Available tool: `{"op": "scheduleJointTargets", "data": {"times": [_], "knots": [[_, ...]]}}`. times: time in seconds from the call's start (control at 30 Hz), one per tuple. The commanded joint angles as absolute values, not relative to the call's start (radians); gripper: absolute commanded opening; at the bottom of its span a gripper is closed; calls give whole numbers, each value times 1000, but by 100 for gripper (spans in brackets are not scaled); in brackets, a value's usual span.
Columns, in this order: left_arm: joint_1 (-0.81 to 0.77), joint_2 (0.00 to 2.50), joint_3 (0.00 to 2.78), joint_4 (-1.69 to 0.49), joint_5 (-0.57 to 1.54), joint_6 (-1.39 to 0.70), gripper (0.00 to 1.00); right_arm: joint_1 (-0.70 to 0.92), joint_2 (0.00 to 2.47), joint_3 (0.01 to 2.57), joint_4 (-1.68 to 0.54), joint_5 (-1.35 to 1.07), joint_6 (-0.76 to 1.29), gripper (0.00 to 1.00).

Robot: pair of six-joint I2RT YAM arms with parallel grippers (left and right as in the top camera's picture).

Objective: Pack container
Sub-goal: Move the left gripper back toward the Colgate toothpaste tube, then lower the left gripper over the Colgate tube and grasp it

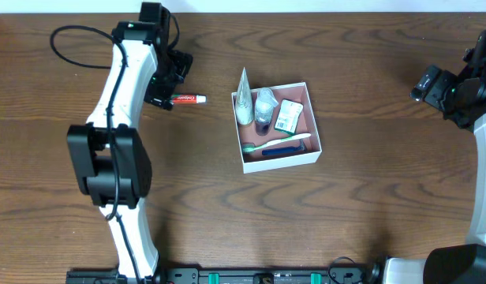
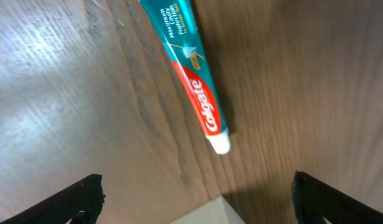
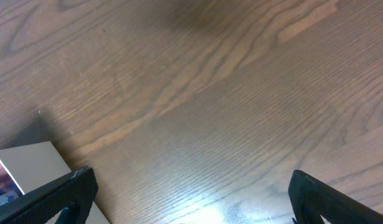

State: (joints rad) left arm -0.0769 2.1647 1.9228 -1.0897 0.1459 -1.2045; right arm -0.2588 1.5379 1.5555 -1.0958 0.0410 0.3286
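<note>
The container (image 1: 315, 145), a shallow white-walled box with a pink-brown floor, sits at mid-table. It holds a white tube (image 1: 243, 102), a clear bottle (image 1: 263, 109), a small green-and-white packet (image 1: 289, 115) and a toothbrush (image 1: 276, 143). A red, white and teal Colgate toothpaste tube (image 1: 188, 99) lies on the table left of the box; in the left wrist view (image 2: 190, 68) its cap points toward the camera. My left gripper (image 1: 168, 83) is open and empty above the toothpaste tube. My right gripper (image 1: 432, 87) is open and empty at the far right. A container corner shows in both wrist views (image 2: 210, 211) (image 3: 30, 165).
The wooden table (image 1: 227, 213) carries nothing else. A black cable (image 1: 65, 39) loops at the back left behind the left arm.
</note>
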Motion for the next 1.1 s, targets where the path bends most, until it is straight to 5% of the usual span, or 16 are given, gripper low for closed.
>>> {"op": "scheduleJointTargets", "data": {"times": [0.0, 0.67, 1.07], "knots": [[-78, 2233, 1922, -1084, 150, -1237, 94, -265, 1541, 1557, -1096, 45, 318, 99], [-78, 2358, 1922, -1027, 114, -1203, 91, -265, 1541, 1557, -1096, 45, 318, 99], [-79, 2359, 1922, -1228, 107, -1086, 91, -265, 1541, 1557, -1096, 44, 318, 99]]}}
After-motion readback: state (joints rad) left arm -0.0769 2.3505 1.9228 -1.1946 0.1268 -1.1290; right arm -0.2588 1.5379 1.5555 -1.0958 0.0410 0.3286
